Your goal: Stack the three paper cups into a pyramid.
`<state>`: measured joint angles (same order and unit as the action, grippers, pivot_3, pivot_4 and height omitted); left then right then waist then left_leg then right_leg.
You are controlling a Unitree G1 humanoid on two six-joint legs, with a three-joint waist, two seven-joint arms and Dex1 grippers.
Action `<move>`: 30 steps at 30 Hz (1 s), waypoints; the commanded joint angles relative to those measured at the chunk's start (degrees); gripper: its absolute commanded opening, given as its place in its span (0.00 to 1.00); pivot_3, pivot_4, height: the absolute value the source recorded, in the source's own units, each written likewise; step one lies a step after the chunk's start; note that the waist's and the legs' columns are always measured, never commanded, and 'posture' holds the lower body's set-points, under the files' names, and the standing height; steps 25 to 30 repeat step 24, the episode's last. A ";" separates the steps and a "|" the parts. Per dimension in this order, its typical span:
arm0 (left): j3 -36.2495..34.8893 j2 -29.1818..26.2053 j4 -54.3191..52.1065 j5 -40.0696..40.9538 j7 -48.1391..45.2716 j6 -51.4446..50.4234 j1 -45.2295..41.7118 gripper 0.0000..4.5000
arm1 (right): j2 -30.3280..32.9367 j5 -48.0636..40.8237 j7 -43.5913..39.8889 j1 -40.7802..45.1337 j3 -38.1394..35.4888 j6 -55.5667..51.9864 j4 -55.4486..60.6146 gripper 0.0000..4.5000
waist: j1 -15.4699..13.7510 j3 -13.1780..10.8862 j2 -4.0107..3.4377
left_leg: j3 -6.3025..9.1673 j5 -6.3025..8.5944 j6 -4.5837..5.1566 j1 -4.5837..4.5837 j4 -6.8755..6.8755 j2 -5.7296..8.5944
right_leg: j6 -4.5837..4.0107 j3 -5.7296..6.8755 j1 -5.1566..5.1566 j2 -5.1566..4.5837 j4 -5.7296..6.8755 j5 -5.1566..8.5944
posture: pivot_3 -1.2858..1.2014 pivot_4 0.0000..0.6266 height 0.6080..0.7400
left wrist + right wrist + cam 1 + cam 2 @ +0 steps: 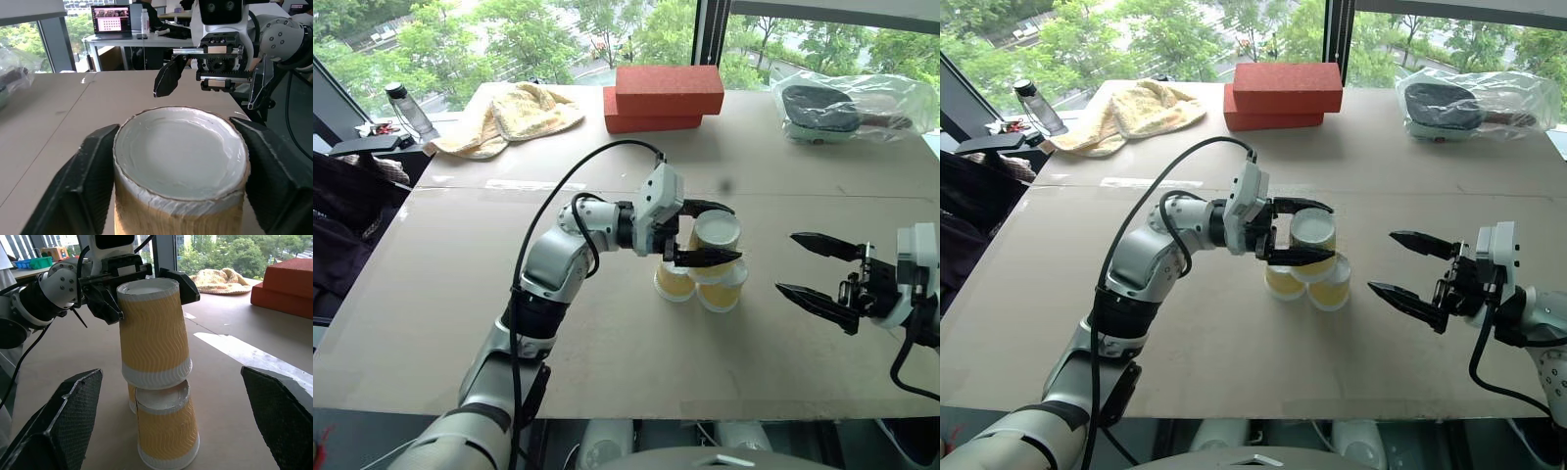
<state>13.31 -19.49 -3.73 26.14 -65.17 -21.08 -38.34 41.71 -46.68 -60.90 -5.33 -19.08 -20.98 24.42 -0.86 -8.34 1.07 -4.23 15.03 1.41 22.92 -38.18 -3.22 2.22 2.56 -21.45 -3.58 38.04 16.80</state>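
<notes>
Three paper cups [710, 262] pyramid-stacked

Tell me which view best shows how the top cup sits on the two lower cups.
The right wrist view: it shows the top cup side-on, upside down, tilted, resting on the near lower cup. The eye views show it from above, between the left gripper and its jaws. The left wrist view shows its white base.

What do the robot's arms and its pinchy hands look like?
The arms are shiny silver-grey with black joints. A black cable loops along the left arm. The left gripper has a white boxy body and two black pointed fingers. The right gripper looks the same: a white block, a black geared middle, two black fingers like a beak. Close up, the fingers look rough and grainy.
</notes>
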 commanded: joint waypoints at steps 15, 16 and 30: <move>-22.48 -23.54 -19.08 5.61 10.15 -10.66 26.38 1.00 | -4.58 14.20 -6.68 -1.35 1.37 18.26 -23.07 1.00 | 1.68 0.19 -0.41 | -0.14 -0.01 -0.01 -0.41 0.37 0.00 | 0.00 -0.38 0.00 -0.01 -0.04 0.00 | 0.52 0.24 0.93; -23.36 -23.42 -20.04 5.02 11.12 -9.53 30.44 1.00 | -4.74 15.54 -6.80 -0.96 1.95 19.79 -24.60 1.00 | 1.53 0.07 -0.32 | -0.14 -0.01 -0.02 -0.47 0.46 -0.01 | 0.00 -0.52 -0.02 0.01 -0.04 0.00 | 0.52 0.24 0.93; -18.83 -16.87 -16.37 -6.80 18.83 3.38 46.41 1.00 | -6.26 19.53 -6.82 3.59 3.92 25.42 -33.93 1.00 | -0.12 -0.03 -0.16 | -0.05 0.04 0.06 -0.30 0.31 0.02 | -0.04 -0.36 -0.03 -0.24 -0.02 0.00 | 0.52 0.24 0.93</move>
